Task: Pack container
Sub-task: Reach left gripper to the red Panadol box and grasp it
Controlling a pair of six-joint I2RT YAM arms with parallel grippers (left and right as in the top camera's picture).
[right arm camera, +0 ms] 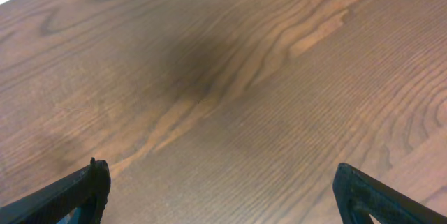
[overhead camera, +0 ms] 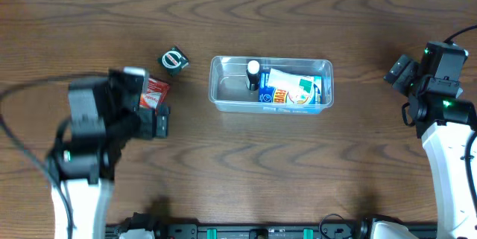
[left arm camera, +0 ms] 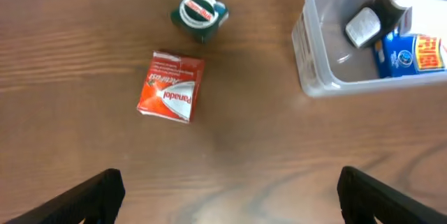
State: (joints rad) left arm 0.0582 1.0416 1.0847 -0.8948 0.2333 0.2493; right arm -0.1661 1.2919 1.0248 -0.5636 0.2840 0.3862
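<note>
container: mouth up, long axis left-right on counter | packet: left of container, apart | left gripper: spread, empty | right gripper: spread, empty, right of container

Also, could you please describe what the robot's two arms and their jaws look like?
Both arms have white tubular links and black, boxy wrist housings. The right arm shows small green lights; a thin black cable loops beside the left arm. The jaws are plain black, tapering to blunt tips.

surface: wooden table | on it: container; red Panadol packet; small dark box
</note>
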